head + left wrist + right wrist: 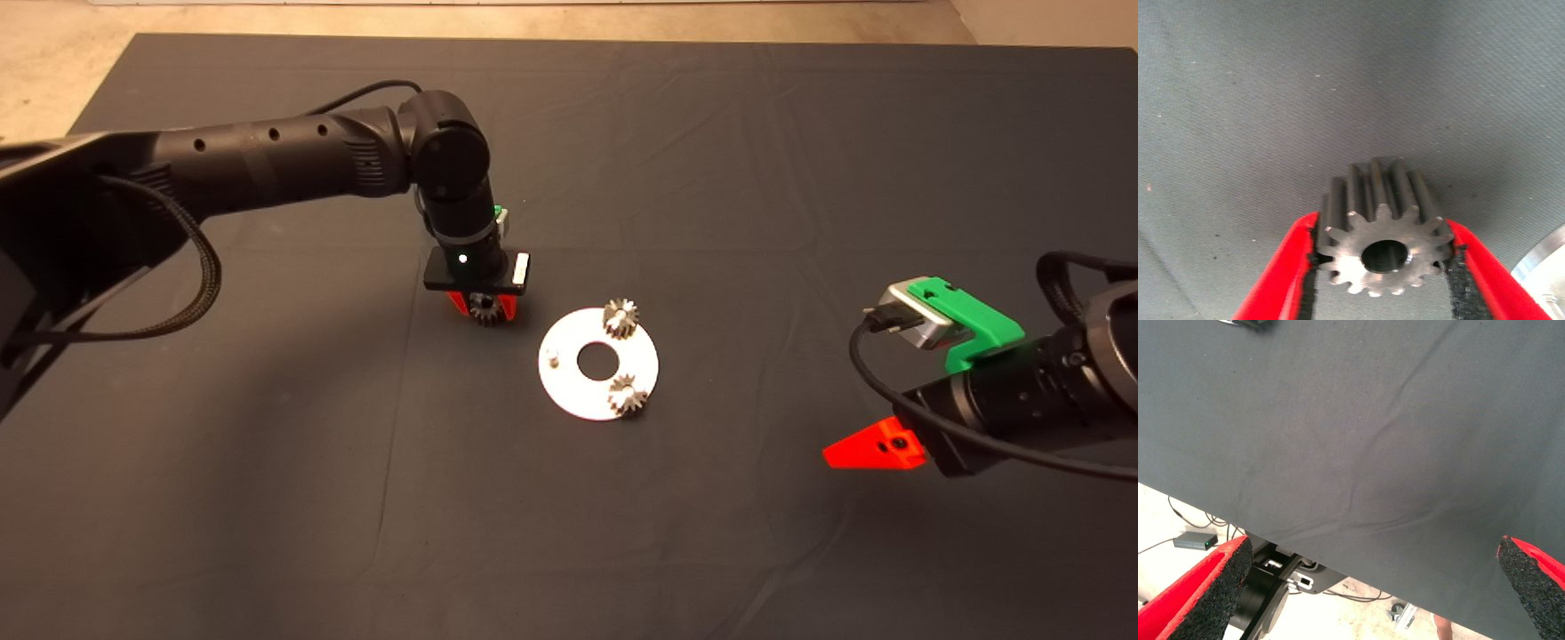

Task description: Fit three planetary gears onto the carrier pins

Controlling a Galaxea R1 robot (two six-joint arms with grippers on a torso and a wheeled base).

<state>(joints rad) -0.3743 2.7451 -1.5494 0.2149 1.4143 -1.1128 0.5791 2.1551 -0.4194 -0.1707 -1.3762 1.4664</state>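
Left gripper (484, 307) clamps third gear (1381, 247) above bare mat (267, 498), just left of disc (569, 391) rim. One free pin (552, 359) on disc's left; two gears (621, 317) seated right. Right gripper (1371, 587) spread wide, parked near right edge.

Worktop cover: dark grey mat (711, 133), creased, seams visible.
Floor: pale beige floor (53, 80) beyond the mat's far edge and left corner.
Light: warm, brighter toward the far side; soft shadows.
Under the edge: small dark box (1195, 541) with cables on light floor, possibly a power adapter.
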